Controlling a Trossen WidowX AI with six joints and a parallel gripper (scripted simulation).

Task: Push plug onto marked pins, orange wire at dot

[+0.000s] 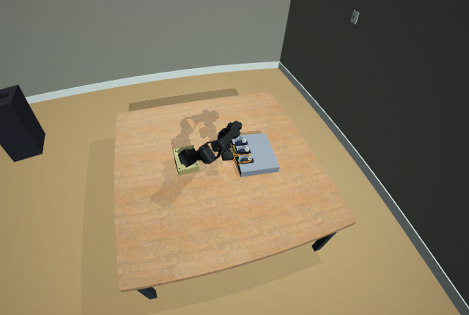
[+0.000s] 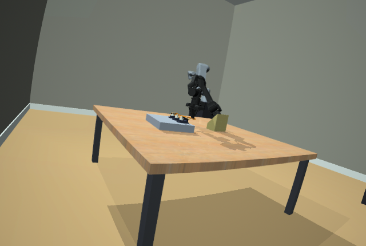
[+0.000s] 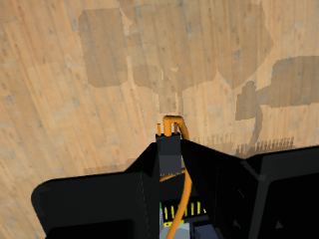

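Observation:
My gripper (image 3: 168,146) (image 2: 193,117) is shut on the dark flat plug (image 3: 169,149). The plug's wire end points away from the holder, with an orange wire at its left in the wrist view. The orange lead (image 3: 187,191) loops back over the right finger side toward the servo (image 1: 245,159). The blue-grey holder (image 1: 263,154) (image 2: 168,125) shows between the fingers at the bottom of the wrist view. Its row of yellow metal pins (image 3: 184,210) shows just below the plug in the wrist view, apart from it. A yellow band (image 3: 173,224) shows behind the pins; its dot is not clear. The fingers partly hide the row.
Two other servos (image 1: 242,149) (image 1: 240,141) sit beside the first on the holder. The arm's yellow-green base block (image 1: 187,170) (image 2: 221,123) stands on the wooden table (image 1: 212,224) (image 2: 236,155), a short way from the holder's pin edge. Arm shadows fall across the table.

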